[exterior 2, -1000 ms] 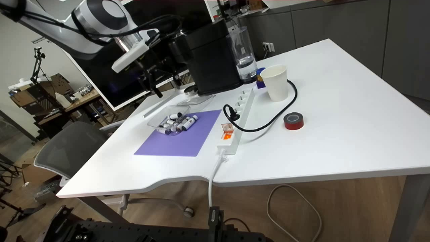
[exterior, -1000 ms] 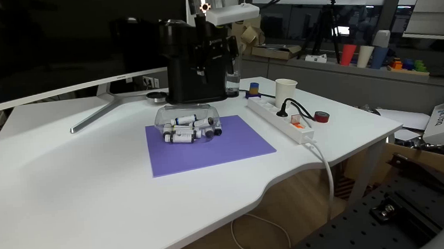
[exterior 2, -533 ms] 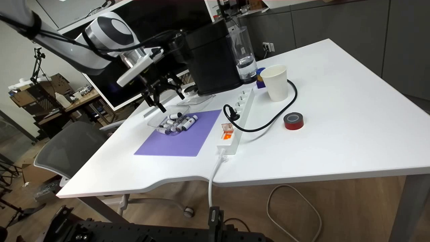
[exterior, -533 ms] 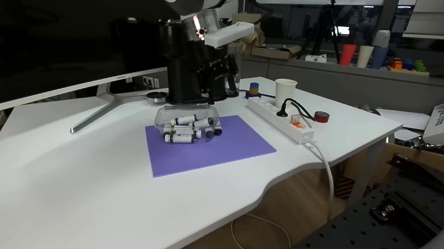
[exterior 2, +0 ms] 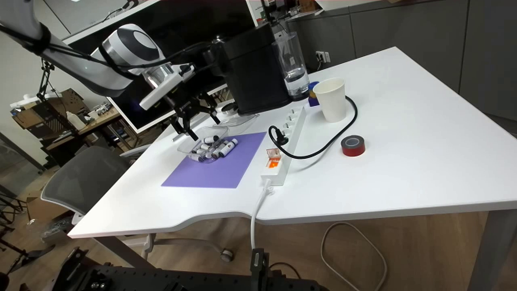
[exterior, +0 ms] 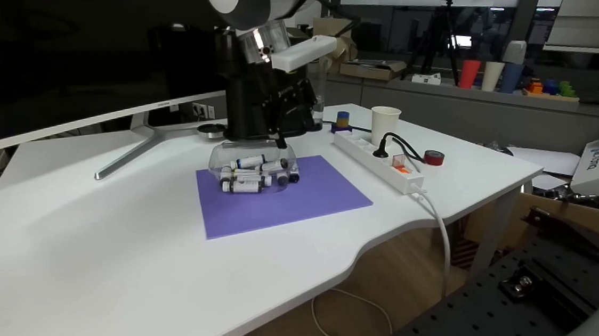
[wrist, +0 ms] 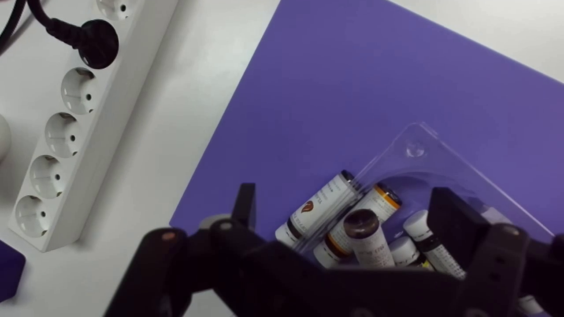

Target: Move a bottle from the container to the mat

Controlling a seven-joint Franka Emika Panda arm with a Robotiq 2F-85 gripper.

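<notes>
- the small brown, white-labelled cylindrical bottle (wrist: 370, 240) lies tilted among others in the clear plastic container (wrist: 440, 154), on the flat purple mat (wrist: 335, 88).
- the black two-fingered gripper (wrist: 344, 203) is spread wide, holding nothing.
- probably light, stiff, slick, perhaps glass; best pinched across its label.

You are looking at clear, glossy plastic in the container (wrist: 415, 150), bottles (wrist: 369, 240) that shine where dark and look papery where labelled, and a smooth, matt purple mat (wrist: 352, 88). Your gripper (wrist: 343, 196) looks dull black; the power strip (wrist: 110, 119) is smooth white plastic, the cup (exterior 2: 330, 102) paper-like, the floor (exterior 2: 436, 250) wood-grained.
</notes>
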